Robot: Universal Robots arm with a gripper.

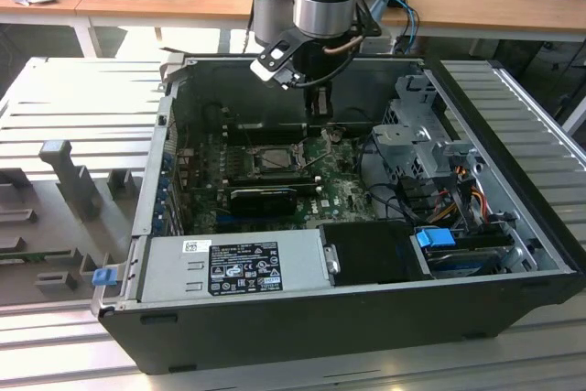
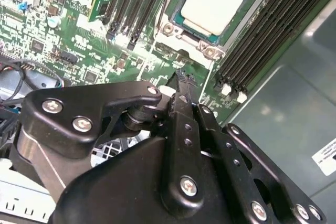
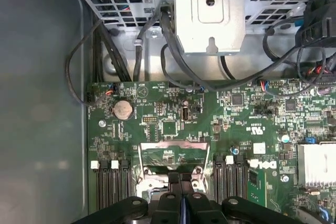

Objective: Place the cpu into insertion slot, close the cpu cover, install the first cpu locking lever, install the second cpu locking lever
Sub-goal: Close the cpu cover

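One arm at work, over one open computer case (image 1: 366, 313) on the ribbed metal desk (image 1: 82, 98).

Exterior view: the end effector (image 1: 320, 119) hangs fingers-down inside the case, above the green motherboard (image 1: 343, 191). The insertion slot (image 1: 270, 158) lies at about 8 o'clock from it, near but not directly beneath.

Second wrist view: the cpu (image 2: 212, 3) sits flat in the slot, pale top bare, metal rim around it. Placing looks done. The end effector is clenched, fingers pressed together with nothing between them, tips just beside the socket's near edge. The chip is square, so it has no long axis. Black memory slots (image 2: 262, 30) flank it.

First wrist view: a silvery windowed frame, likely the cpu cover (image 3: 173, 145), stands just beyond the closed tips. Touching or apart, raised or lowered: cannot tell.
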